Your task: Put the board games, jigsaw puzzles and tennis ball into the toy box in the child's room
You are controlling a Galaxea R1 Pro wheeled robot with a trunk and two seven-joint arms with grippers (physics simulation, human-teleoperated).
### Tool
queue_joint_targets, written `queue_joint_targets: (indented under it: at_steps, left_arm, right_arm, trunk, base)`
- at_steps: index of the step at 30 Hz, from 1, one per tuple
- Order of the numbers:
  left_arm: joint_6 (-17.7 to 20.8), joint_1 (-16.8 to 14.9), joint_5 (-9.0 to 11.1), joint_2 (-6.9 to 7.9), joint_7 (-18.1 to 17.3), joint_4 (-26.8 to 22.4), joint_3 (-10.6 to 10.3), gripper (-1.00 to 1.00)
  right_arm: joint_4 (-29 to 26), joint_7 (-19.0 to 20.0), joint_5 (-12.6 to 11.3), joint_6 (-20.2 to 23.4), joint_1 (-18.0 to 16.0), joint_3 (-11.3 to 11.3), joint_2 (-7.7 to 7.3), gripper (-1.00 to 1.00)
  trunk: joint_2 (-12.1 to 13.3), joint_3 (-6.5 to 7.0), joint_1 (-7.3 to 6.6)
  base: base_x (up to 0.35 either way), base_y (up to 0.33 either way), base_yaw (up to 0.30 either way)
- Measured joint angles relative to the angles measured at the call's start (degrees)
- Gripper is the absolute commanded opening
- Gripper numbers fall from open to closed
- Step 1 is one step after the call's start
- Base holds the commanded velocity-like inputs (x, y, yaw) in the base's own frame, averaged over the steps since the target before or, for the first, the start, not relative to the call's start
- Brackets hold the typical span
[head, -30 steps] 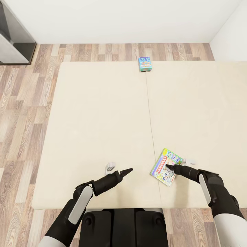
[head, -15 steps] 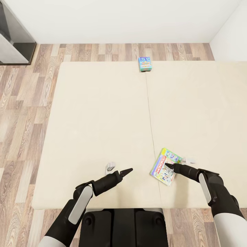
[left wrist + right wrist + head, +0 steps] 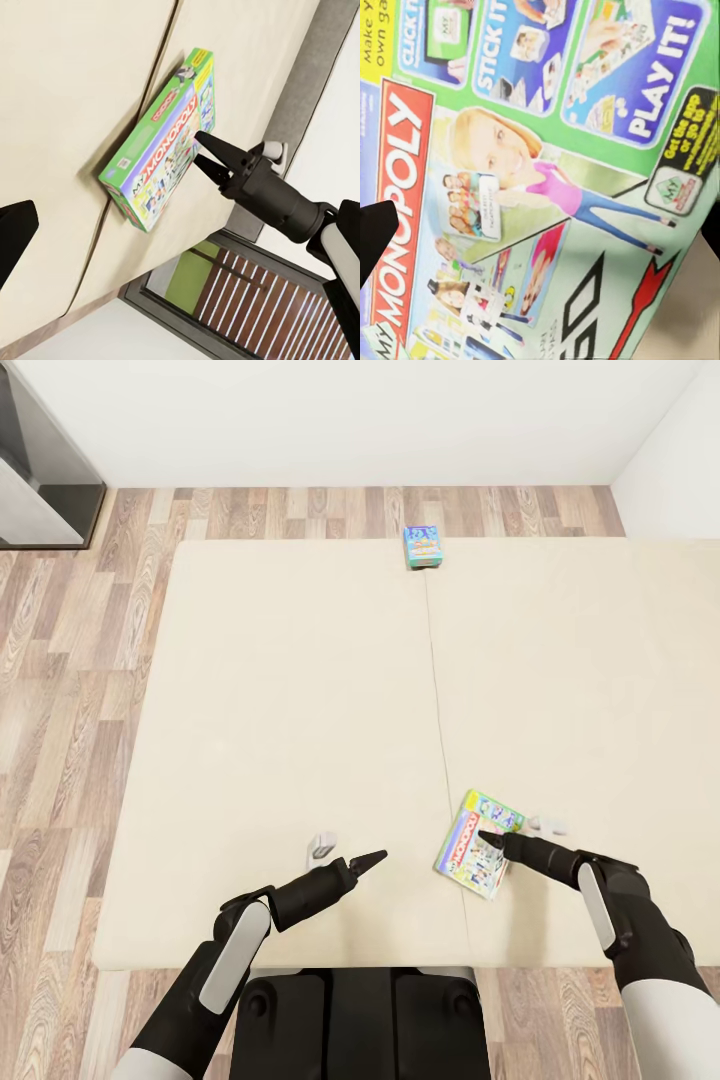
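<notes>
A green-white-red Monopoly board game (image 3: 476, 844) lies flat on the cream bed (image 3: 300, 710) near its front edge, across the mattress seam. My right gripper (image 3: 488, 840) rests over the box's top face, open; the tips (image 3: 198, 147) touch or nearly touch the lid. In the right wrist view the printed lid (image 3: 547, 187) is very close, with a dark fingertip (image 3: 376, 236) at each side. A smaller blue board game (image 3: 423, 546) lies at the bed's far edge. My left gripper (image 3: 374, 857) hovers open over bare mattress, left of the Monopoly box.
Two small grey-white objects (image 3: 322, 847) (image 3: 548, 825) sit on the mattress near the grippers. Wood floor (image 3: 70, 690) runs along the bed's left and far sides. A dark grey cabinet (image 3: 35, 470) stands at the far left. The grey headboard (image 3: 304, 97) appears in the left wrist view.
The right gripper has crept slightly forward and left, and the Monopoly box has shifted a little the same way. The left arm has not moved.
</notes>
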Motion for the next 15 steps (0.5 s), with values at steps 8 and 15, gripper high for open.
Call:
queue_joint_targets:
  at_steps: [8, 15]
  left_arm:
    - [0.00, 0.00, 0.00, 0.00, 0.00, 0.02, 0.00, 1.00]
    - [0.00, 0.00, 0.00, 0.00, 0.00, 0.06, 0.00, 1.00]
  right_arm:
    - [-0.02, -0.04, -0.89, 0.02, -0.12, 0.09, 0.19, 1.00]
    - [-0.04, -0.04, -1.43, 0.03, -0.20, 0.16, 1.09, 1.00]
  trunk:
    - [0.00, 0.00, 0.00]
    - [0.00, 0.00, 0.00]
  base:
    - [0.000, 0.000, 0.000]
    - [0.000, 0.000, 0.000]
